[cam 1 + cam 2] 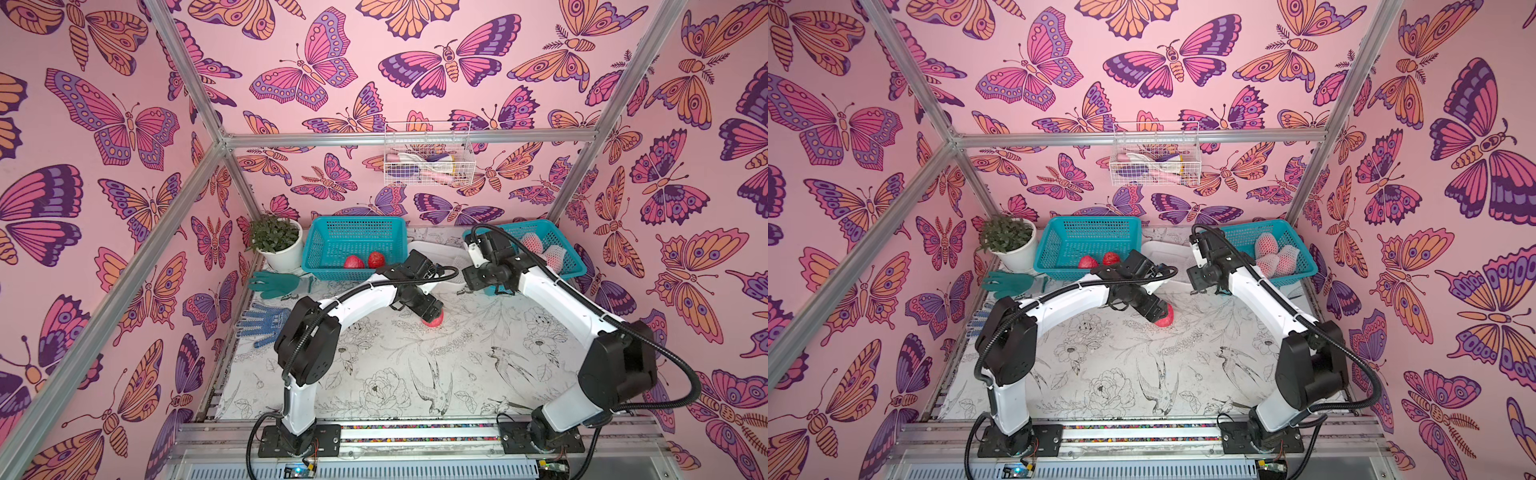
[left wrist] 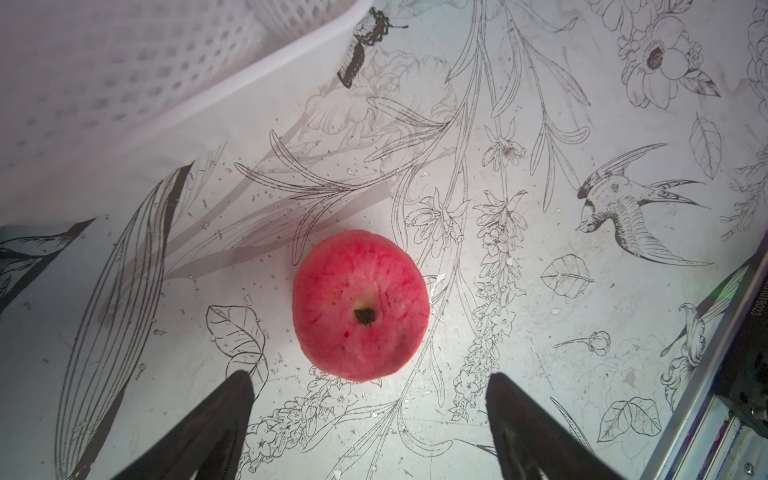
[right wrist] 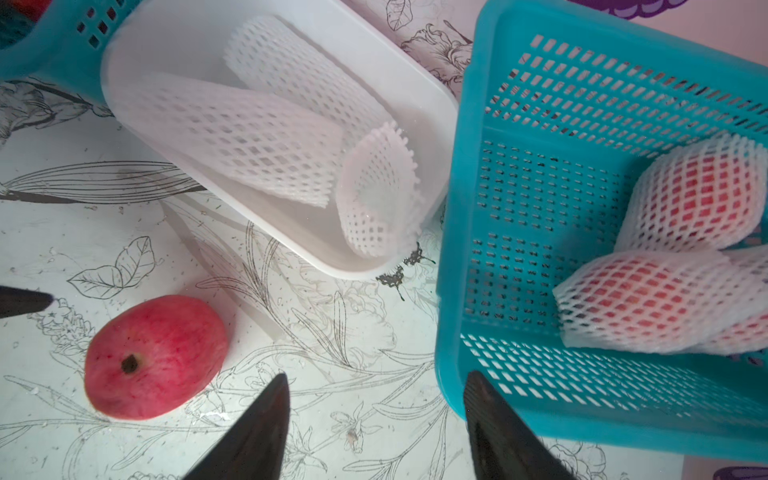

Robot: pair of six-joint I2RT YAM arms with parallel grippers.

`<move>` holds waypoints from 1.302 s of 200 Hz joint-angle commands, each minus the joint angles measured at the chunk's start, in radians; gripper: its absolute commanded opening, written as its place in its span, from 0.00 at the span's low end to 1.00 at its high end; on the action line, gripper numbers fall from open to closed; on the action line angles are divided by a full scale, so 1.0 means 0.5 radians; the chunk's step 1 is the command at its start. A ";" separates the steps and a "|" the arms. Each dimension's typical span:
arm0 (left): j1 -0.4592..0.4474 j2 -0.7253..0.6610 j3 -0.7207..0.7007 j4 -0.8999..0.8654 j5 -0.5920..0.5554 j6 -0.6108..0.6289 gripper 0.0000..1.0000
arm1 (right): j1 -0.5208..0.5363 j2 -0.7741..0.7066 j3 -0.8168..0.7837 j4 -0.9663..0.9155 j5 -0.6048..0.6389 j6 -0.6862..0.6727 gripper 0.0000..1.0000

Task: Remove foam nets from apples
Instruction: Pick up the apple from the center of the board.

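A flower-printed surface (image 1: 415, 374) carries two teal baskets with one white tub (image 3: 174, 45) between them. The left basket (image 1: 353, 232) holds two bare apples (image 1: 353, 262) side by side. The right basket (image 3: 540, 174) holds netted apples (image 3: 702, 195) huddled at one end, at least three; the exact count is hard to tell. One more bare apple (image 2: 359, 305) lies on the surface just in front of the tub. Three empty nets (image 3: 249, 137) lie in the tub, one of them curled. The left end effector (image 2: 368, 376) hangs over the lone apple, jaws wide apart and clear of it. The right end effector (image 3: 376, 375) hovers by the right basket's near corner, jaws apart, holding nothing.
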 commanded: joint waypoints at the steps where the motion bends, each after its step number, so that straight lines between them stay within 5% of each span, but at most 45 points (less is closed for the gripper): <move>1: -0.019 0.103 0.092 -0.092 0.004 0.045 0.91 | -0.018 -0.096 -0.057 0.016 0.045 0.045 0.69; 76: -0.082 0.333 0.231 -0.195 -0.095 0.136 0.94 | -0.079 -0.126 -0.082 0.025 0.028 0.077 0.71; 171: -0.085 0.421 0.302 -0.195 -0.151 0.167 0.71 | -0.077 -0.089 -0.093 0.040 -0.018 0.105 0.70; 260: -0.026 -0.099 0.022 -0.209 -0.195 0.081 0.54 | -0.080 -0.176 -0.102 0.054 -0.050 0.128 0.70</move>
